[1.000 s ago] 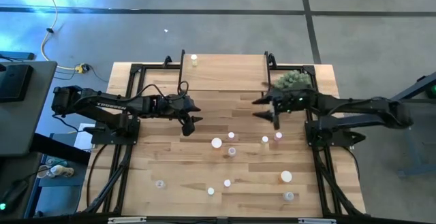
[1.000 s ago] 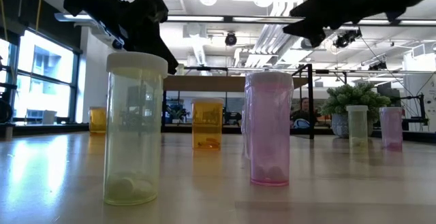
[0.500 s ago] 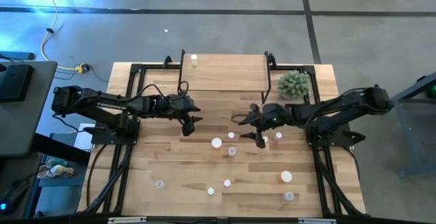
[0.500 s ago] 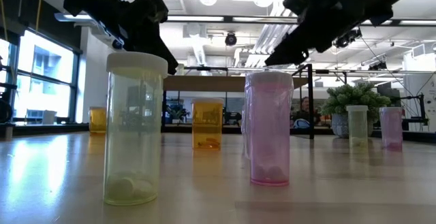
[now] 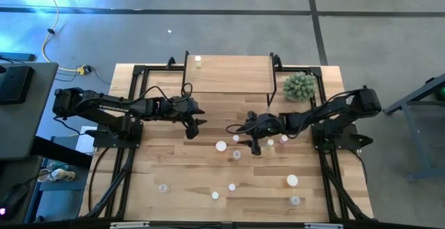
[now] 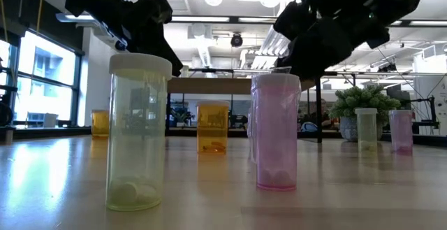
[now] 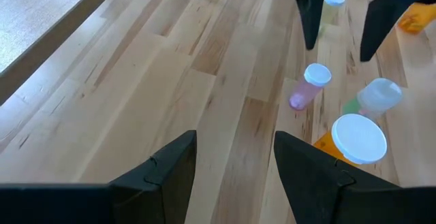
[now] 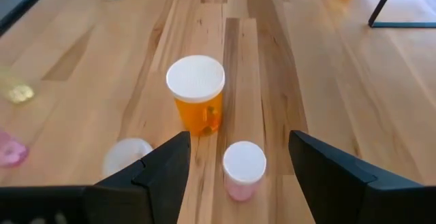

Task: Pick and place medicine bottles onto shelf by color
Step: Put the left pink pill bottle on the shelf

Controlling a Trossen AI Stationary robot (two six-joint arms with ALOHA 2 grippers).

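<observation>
Several medicine bottles with white caps stand upright on the tabletop. My right gripper [image 5: 243, 137] hangs open over the middle cluster. In the right wrist view a small pink bottle [image 8: 244, 169] stands between its fingers, untouched, with a wide orange bottle [image 8: 195, 94] just beyond and a pale one [image 8: 128, 157] beside it. My left gripper [image 5: 193, 123] waits open and empty left of the cluster, above bare wood [image 7: 231, 163]. The shelf [image 5: 227, 74] stands at the far middle with one bottle [image 5: 198, 60] on its far left corner.
A green plant [image 5: 300, 85] sits right of the shelf. More bottles stand nearer the front edge: a wide orange one [image 5: 292, 180], a clear one [image 5: 295, 200], small ones [image 5: 232, 186] and one at left [image 5: 164, 187]. The shelf's black leg [image 8: 387, 9] shows beyond.
My right gripper has swung from beside the plant toward the table's left and near edge and come down over the middle cluster of bottles, staying open. No bottle has moved.
</observation>
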